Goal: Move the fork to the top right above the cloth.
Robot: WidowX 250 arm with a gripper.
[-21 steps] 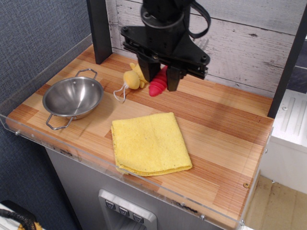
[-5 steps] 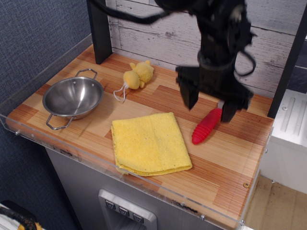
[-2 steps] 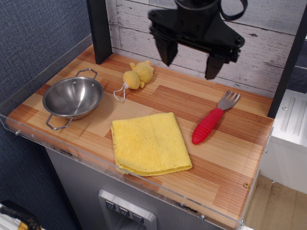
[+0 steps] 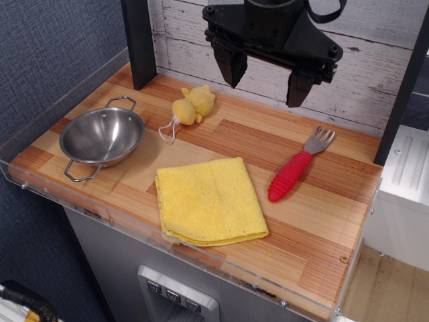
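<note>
The fork (image 4: 296,167), with a ribbed red handle and grey metal tines, lies flat on the wooden table to the upper right of the cloth, tines pointing to the back right. The folded yellow cloth (image 4: 209,200) lies near the table's front edge. My gripper (image 4: 266,79) hangs high over the back of the table, open and empty, its two black fingers (image 4: 232,67) wide apart. It is well above and to the back left of the fork, not touching it.
A steel bowl (image 4: 102,137) with two handles stands at the left. A small yellow plush toy (image 4: 192,105) with a white string lies at the back middle. A clear acrylic rim (image 4: 201,251) edges the table. A dark post (image 4: 139,40) stands at the back left.
The gripper carried the fork from beside the plush toy to the right side, set it down, opened and rose clear. In the last moment it only shifted slightly.
</note>
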